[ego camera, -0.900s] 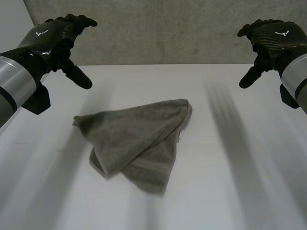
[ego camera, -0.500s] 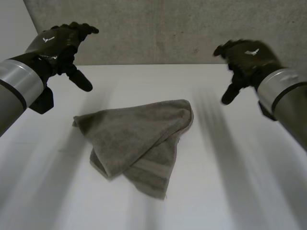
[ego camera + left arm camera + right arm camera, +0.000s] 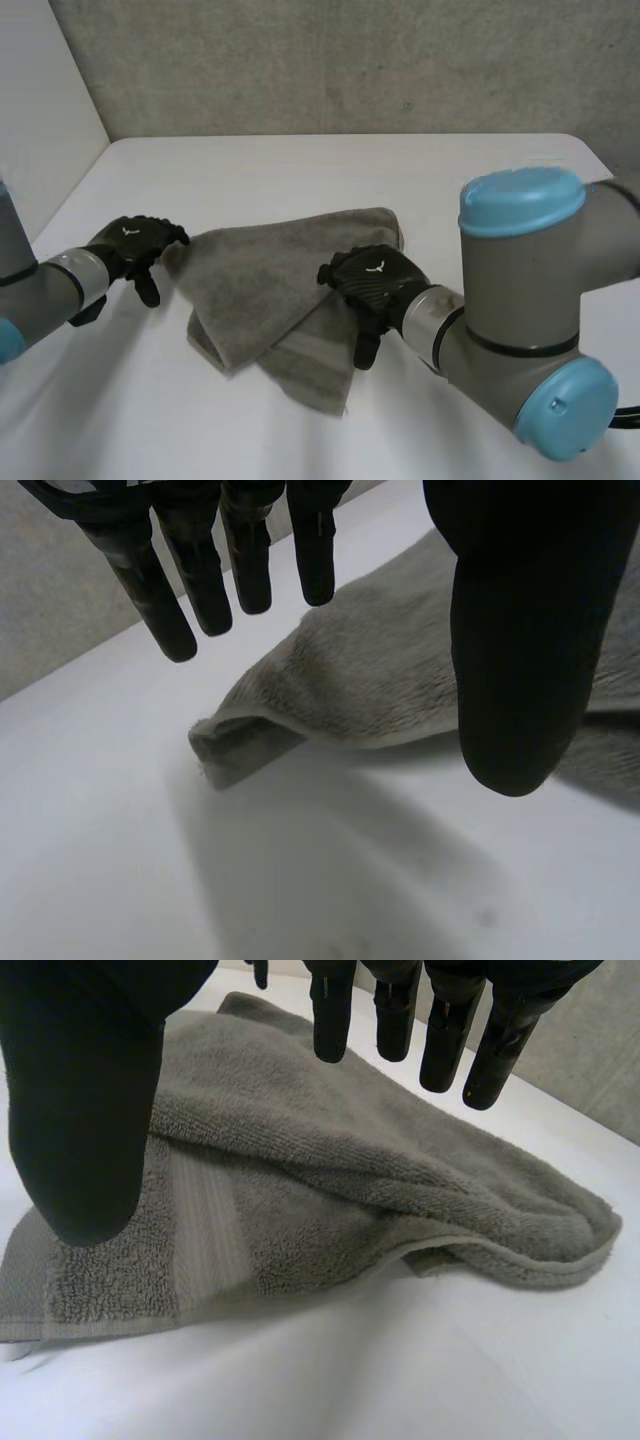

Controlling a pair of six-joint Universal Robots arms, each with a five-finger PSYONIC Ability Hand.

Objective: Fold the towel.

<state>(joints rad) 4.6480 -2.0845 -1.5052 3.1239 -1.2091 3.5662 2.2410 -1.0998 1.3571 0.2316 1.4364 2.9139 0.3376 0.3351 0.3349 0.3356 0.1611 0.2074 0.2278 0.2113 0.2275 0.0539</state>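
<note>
Towel (image 3: 290, 290) lies rumpled on the table (image 3: 300, 165). My left hand (image 3: 135, 245), fingers straight and apart, is just left of its left corner; my right hand (image 3: 375, 280), fingers spread too, hovers over its near right edge.

Towel (image 3: 258, 282) edge beneath right robot hand (image 3: 376, 279) — seemingly hidden.
</note>
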